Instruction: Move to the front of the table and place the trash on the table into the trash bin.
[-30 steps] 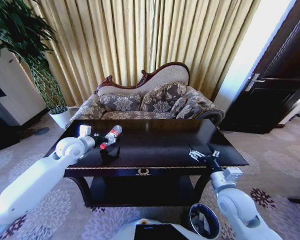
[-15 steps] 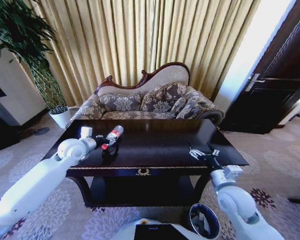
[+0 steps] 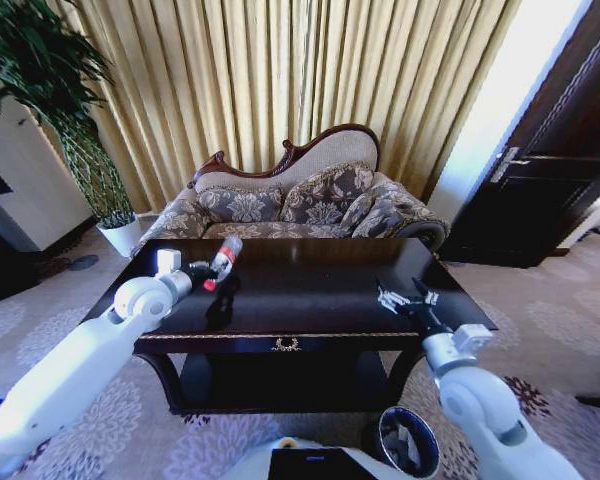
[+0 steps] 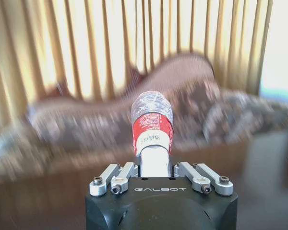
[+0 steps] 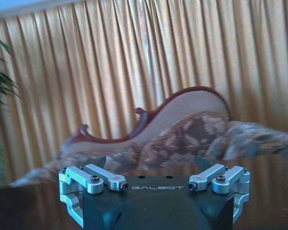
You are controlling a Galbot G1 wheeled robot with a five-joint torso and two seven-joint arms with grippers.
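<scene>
A: Glossy white rounded shells on both arms, thick and tapering to bulbous wrist joints.

B: And each pincer, left (image 4: pixel 155 178) and right (image 5: pixel 153 184), sits on a black block stamped GALBOT in pale letters, with silver metal linkage bars pinned by dark round screws.

A: Black torso panel below.

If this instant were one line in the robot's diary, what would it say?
left hand: shut on bottle, lifted above table | right hand: open, empty, over table's right side | trash bin: on floor by robot
</scene>
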